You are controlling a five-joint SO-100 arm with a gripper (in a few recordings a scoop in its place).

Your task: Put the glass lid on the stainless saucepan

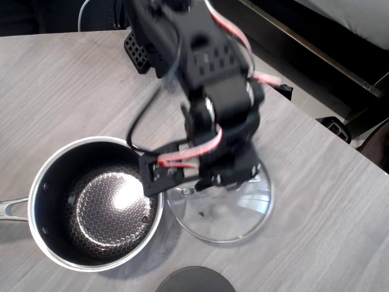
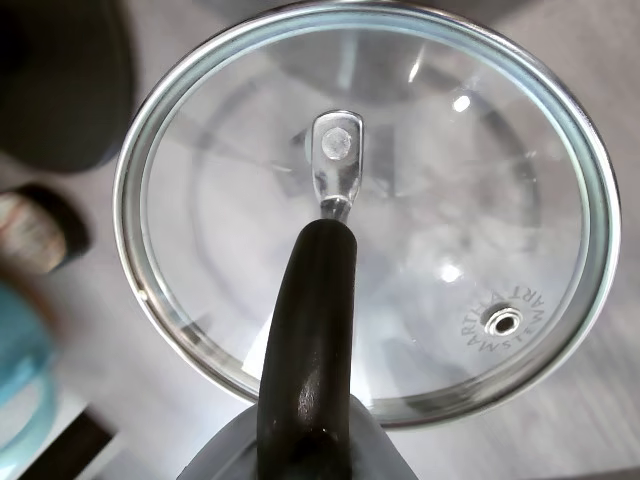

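Observation:
The glass lid (image 1: 234, 213) is just right of the stainless saucepan (image 1: 37, 188) in the overhead view, its left edge close beside the pan's rim. The pan stands uncovered, showing its dark honeycomb inside, with its long handle (image 1: 9, 210) pointing left. My gripper (image 1: 203, 181) is over the lid's back middle part, and the arm hides the lid's handle there. In the wrist view the lid (image 2: 450, 200) is seen from above. Its black bar handle (image 2: 310, 340) runs down into my gripper (image 2: 305, 455), which is shut on it. Whether the lid rests on the table or hangs just above it is unclear.
A dark opaque round disc (image 1: 194, 281) lies at the table's front edge, below the lid and pan. A teal object (image 2: 20, 385) and a small dark round thing (image 2: 40, 230) are at the left of the wrist view. The table's edge runs diagonally at the right.

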